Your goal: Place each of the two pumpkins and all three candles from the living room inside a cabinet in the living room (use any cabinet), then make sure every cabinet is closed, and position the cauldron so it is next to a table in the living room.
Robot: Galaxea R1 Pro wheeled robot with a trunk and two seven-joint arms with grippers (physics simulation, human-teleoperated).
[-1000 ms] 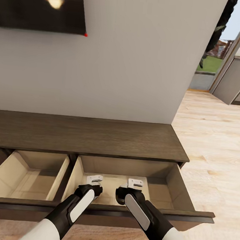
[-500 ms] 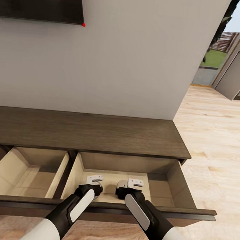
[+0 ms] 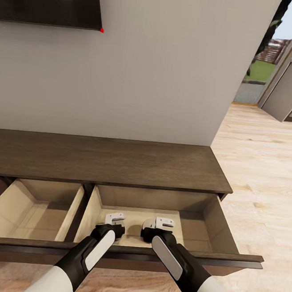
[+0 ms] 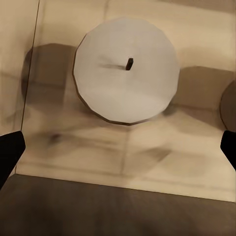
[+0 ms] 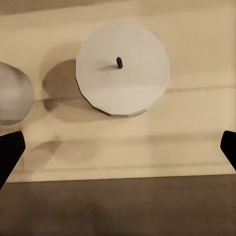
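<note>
Two faceted matte candles (image 4: 126, 70) (image 5: 123, 68) on pale wood drawer floor (image 5: 196, 132), each under a spread hand (image 4: 118, 147) (image 5: 118, 147).

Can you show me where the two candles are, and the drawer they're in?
Left candle (image 4: 126, 69), left wrist view, flat top.
Right candle (image 5: 123, 68), right wrist view, flat top.
Drawer (image 3: 210, 223), head view, pale inside wall.

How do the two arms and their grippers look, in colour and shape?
Both arms are alike: a white rounded shell near the body, then a black forearm with a long white oval panel on top. Each ends in a black wrist with a pale grey bracket. The left gripper and right gripper match; in the wrist views the fingertips show as dark pieces at the picture's edges. No cables or markings show.
</note>
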